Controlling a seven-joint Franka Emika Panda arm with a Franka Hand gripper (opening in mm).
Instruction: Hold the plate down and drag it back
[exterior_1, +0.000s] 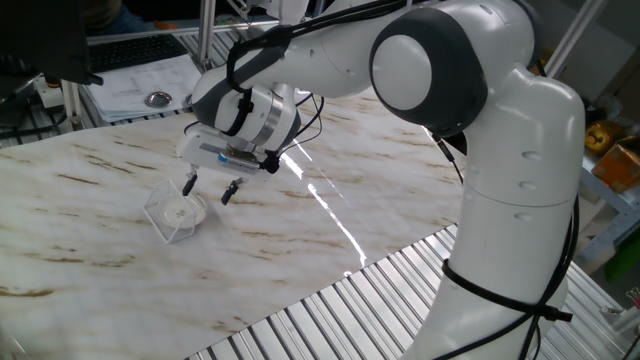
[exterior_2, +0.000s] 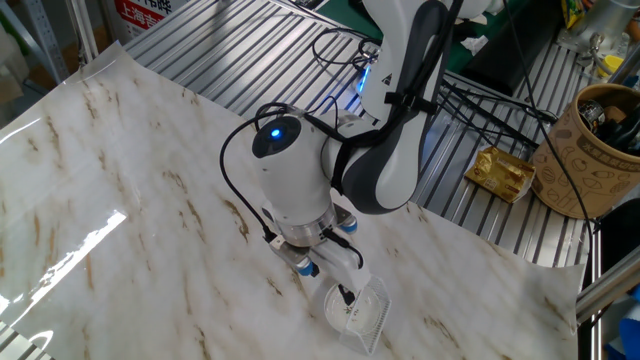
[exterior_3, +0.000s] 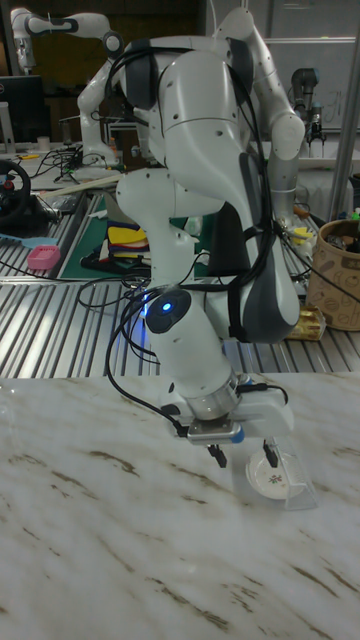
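Marble-patterned table (exterior_1: 400, 190), pale with brown veining, bordered by ribbed metal flooring (exterior_2: 240, 60).

Item: plate (exterior_3: 271, 482), small, round, white, speckled at centre. Lay flat on the marble inside a clear box (exterior_1: 168, 213) with thin transparent walls; in the other fixed view the plate (exterior_2: 352, 312) sat well in from the table's edge, the box wall standing just behind it.

Item: gripper (exterior_1: 209, 188), black-tipped, on a white Franka arm (exterior_1: 440, 70). Fingers stood apart, pointing downward. One fingertip (exterior_3: 269, 456) hung over the plate's rim at the box; whether it touched the plate could not be told. The other fingertip (exterior_3: 219, 460) hung outside the box, above bare marble. Nothing was held between them.

Item: arm wrist housing (exterior_2: 285, 180), white, rounded, with a lit blue indicator (exterior_2: 275, 129); black cable looped beside it.

Background: brown patterned cup (exterior_2: 592, 150) holding tools, gold-coloured packet (exterior_2: 503, 172) on the ribbed floor, papers and a shiny metal disc (exterior_1: 158, 98) on a far bench.
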